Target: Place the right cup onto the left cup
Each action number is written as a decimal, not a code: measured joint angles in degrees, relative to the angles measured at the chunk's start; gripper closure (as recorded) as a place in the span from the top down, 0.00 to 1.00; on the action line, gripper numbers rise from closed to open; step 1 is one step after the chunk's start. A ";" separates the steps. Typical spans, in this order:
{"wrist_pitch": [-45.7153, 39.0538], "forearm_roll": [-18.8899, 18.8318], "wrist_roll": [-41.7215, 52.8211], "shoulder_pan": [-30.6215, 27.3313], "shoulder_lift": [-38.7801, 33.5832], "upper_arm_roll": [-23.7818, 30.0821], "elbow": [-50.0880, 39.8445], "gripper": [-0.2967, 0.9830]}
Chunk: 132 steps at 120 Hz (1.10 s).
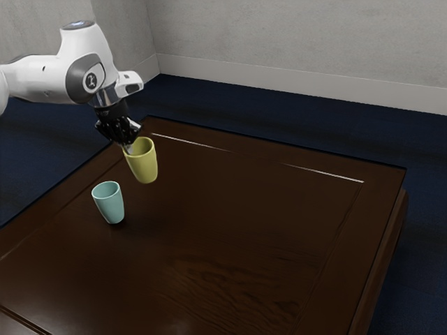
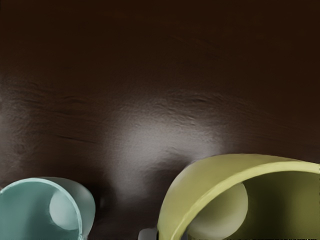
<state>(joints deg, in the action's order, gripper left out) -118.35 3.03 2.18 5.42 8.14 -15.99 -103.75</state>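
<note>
Yellow cup point(image 2: 200, 180) first, big and close in the wrist view: the black gripper point(image 1: 128, 149) has it by the wall at its rim, one finger inside the mouth and the other outside, so the jaws are closed on that edge. From over here it looks lifted, hanging above the desk point(image 1: 230, 230) with its mouth up and its body leaning a little.

Near it, toward the exterior view's left and closer to that camera, the teal cup point(image 1: 110, 206) stands upright on the dark wood, its mouth open and a small shadow at its foot. The two cups are apart, the yellow one off to the side of the teal one.

Behind the gripper, the white arm point(image 1: 42, 79) reaches in from the exterior view's left. Dark blue floor point(image 1: 279, 115) surrounds the desk, and beyond that rises a grey wall point(image 1: 300, 42) with a pale skirting board point(image 1: 293, 89).
</note>
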 joint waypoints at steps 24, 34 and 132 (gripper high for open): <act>-0.19 -1.05 0.34 -0.08 -3.63 -0.90 -3.65 0.15; -0.30 -1.74 0.38 -0.31 -5.75 -0.94 -5.77 0.15; -0.97 -5.01 0.75 -4.47 -10.43 -4.34 -11.98 0.15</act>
<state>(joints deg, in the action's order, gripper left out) -119.32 -1.98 2.93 0.95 -2.29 -20.33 -115.73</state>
